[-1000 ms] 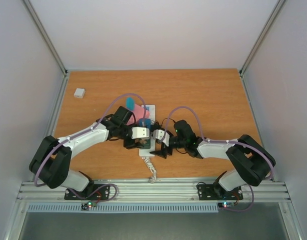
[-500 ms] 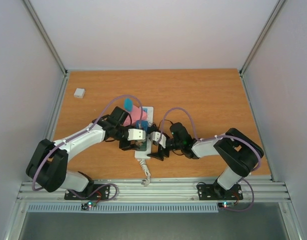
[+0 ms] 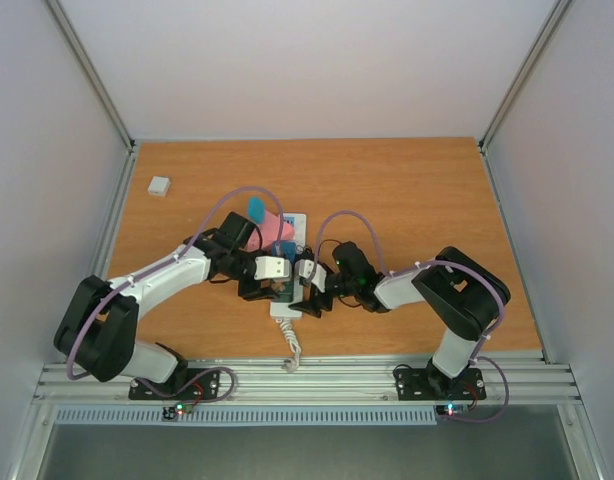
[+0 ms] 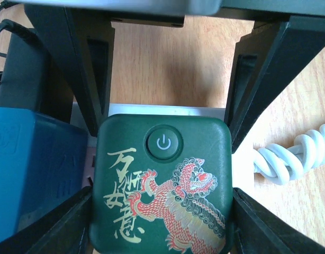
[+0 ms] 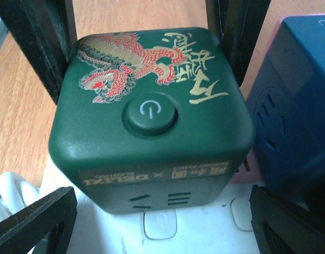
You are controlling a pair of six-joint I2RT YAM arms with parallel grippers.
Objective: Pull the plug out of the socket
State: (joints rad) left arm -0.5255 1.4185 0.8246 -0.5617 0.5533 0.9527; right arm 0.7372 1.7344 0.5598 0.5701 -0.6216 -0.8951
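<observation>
The plug point(image 4: 162, 185) is a dark green cube with a red and gold lion print and a round power button, also clear in the right wrist view point(image 5: 152, 106). It sits in the end outlet of the white socket point(image 3: 285, 310) strip point(image 5: 205, 233). My left gripper point(image 4: 162, 222) is shut on the plug, one black finger against each side. My right gripper point(image 5: 162, 222) comes from the opposite side and is open, its fingertips point(image 5: 41, 222) low by the strip, wide of the plug on both sides. From above, both grippers point(image 3: 277, 285) point(image 3: 309, 297) meet over the strip's near end.
A blue cube plug point(image 4: 35, 169) stands in the outlet beside the green one, with a pink one point(image 3: 275, 228) farther along. The strip's white coiled cord point(image 3: 292, 345) trails toward the near edge. A small white block point(image 3: 159, 185) lies at the far left.
Both grippers, the strip's near end and its cord have shifted slightly left. The right arm's elbow has folded inward. Neither gripper has changed its opening.
</observation>
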